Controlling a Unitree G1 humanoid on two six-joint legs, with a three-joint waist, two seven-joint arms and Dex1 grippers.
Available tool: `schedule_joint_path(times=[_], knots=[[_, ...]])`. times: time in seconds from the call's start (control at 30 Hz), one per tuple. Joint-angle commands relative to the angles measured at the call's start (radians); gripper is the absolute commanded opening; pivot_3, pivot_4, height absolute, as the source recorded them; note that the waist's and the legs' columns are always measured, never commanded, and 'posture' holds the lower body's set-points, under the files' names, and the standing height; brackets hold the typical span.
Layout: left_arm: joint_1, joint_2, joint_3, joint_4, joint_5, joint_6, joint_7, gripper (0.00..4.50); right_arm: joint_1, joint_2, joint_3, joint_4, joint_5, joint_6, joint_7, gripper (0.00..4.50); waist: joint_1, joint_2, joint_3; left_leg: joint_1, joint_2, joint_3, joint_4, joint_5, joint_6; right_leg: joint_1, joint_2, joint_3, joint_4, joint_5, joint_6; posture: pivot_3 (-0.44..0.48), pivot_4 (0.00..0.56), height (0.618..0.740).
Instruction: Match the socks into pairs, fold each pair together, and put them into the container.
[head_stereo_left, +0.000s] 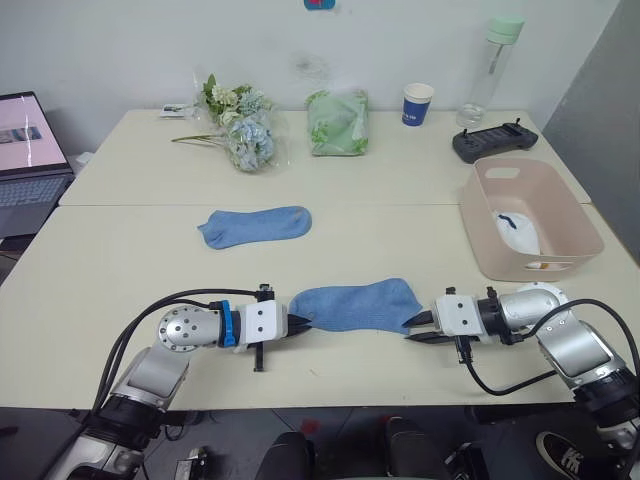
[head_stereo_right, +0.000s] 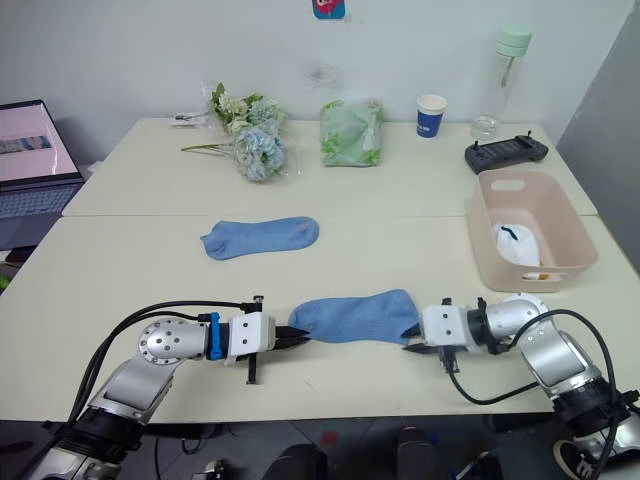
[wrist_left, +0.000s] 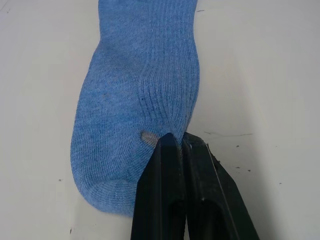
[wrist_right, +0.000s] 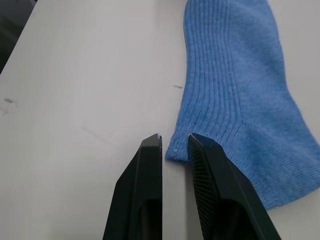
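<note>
Left eye view: a ribbed light blue sock (head_stereo_left: 352, 304) lies flat near the tabletop's (head_stereo_left: 130, 270) near edge, between both tools; a second blue sock (head_stereo_left: 256, 225) lies farther off, left. The smooth pink basin (head_stereo_left: 560, 215) sits right, white fabric inside.

Left wrist view: left tool (wrist_left: 179, 141) pressed together, pinching the knit.

Right wrist view: right tool (wrist_right: 174, 141) slightly spread, straddling the sock's corner.

Two light blue socks (head_stereo_left: 256, 225) (head_stereo_left: 355, 303) are counted on the table (head_stereo_left: 120, 270), one white sock (head_stereo_left: 517, 232) in one pink container (head_stereo_left: 560, 205), one paper cup (head_stereo_left: 418, 104).
</note>
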Motion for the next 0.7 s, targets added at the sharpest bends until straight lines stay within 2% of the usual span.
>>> schedule_joint_path(times=[0.03,0.5,0.63,0.7], knots=[[-0.009,0.004,-0.003,0.005,0.004,0.004,0.002,0.0,-0.003,-0.012,0.007,0.015,-0.03,-0.028,0.001,0.93,0.0,0.0,0.0,0.0,0.0,0.0,0.0,0.0,0.0,0.0,0.0,0.0,0.0,0.0,0.0,0.0,0.15,0.74],[-0.007,0.0,-0.005,-0.009,-0.003,0.013,0.004,0.0,-0.024,0.016,0.021,0.08,-0.06,-0.033,-0.012,0.93,0.0,0.0,0.0,0.001,0.0,0.0,0.0,0.0,0.0,0.001,0.0,0.0,0.0,0.0,0.0,0.0,0.15,0.74],[-0.007,0.001,-0.003,-0.01,-0.004,0.015,0.004,0.0,-0.02,0.014,0.016,0.084,-0.051,-0.033,-0.005,0.04,0.0,0.0,0.0,0.001,0.0,0.0,0.0,0.0,0.0,0.001,0.0,0.0,0.0,0.0,0.0,0.0,0.15,0.74],[-0.005,0.001,-0.003,-0.012,-0.004,0.016,0.004,0.0,-0.019,0.012,0.008,0.085,-0.041,-0.03,-0.003,0.01,0.0,0.0,0.0,0.001,0.0,0.0,0.0,0.0,0.0,0.001,0.0,0.0,0.0,0.0,0.0,0.0,0.15,0.74]])
